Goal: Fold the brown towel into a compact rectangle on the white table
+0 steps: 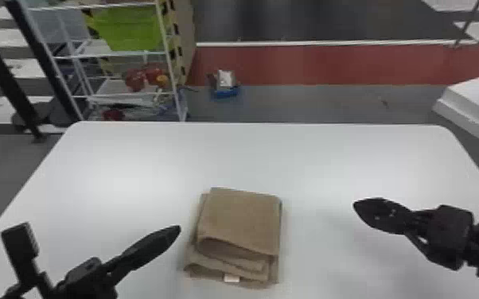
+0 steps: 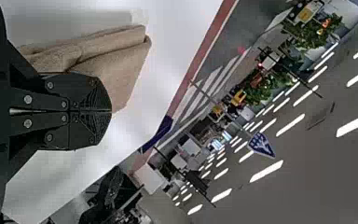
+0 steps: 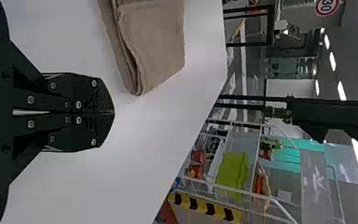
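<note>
The brown towel [image 1: 242, 222] lies folded in layers on the white table [image 1: 131, 159], between its left and right edges and well in from the far edge, a pale tag [image 1: 231, 278] on its near side. The left gripper [image 1: 178, 229] is just to its left, the right gripper [image 1: 356, 205] farther off toward the right edge; both are clenched on themselves, empty. Beyond the far left corner stands a wire rack [image 1: 119, 54] with a green bin [image 1: 129, 30].
</note>
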